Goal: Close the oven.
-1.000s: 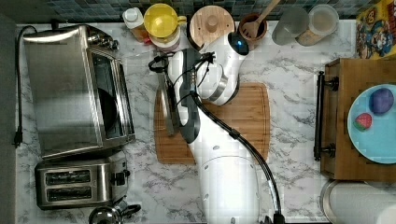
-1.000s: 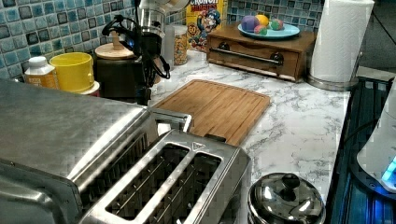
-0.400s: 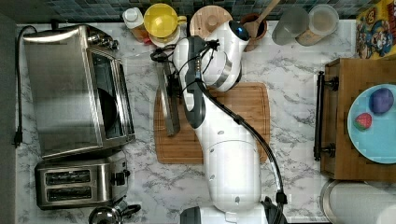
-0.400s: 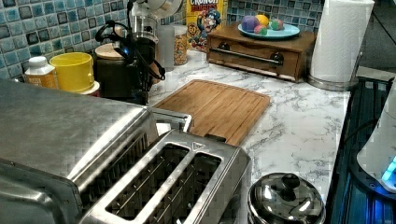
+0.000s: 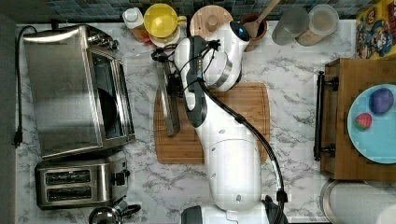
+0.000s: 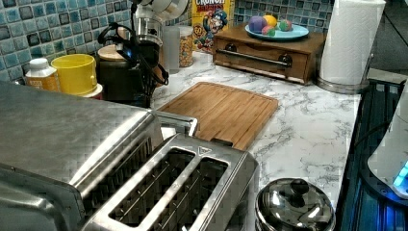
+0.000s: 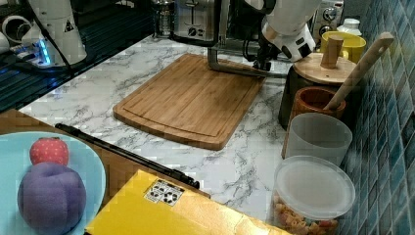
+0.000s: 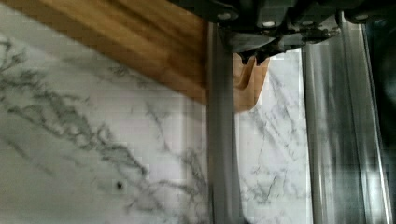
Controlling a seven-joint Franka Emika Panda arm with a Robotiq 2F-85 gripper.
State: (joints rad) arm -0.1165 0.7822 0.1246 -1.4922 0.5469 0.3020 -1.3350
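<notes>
Top view: the oven (image 5: 74, 91) sits at the top view's left with its door dropped open, bar handle (image 5: 169, 100) over the cutting board (image 5: 224, 140); the gripper (image 5: 173, 77) hangs at the handle, presumably to lift it; finger spread unchanged.

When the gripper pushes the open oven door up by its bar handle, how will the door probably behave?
The oven door looks rigid, so it should swing as one piece. Its smooth bar handle may let the gripper slip. The glass suggests pushing gently.
</notes>
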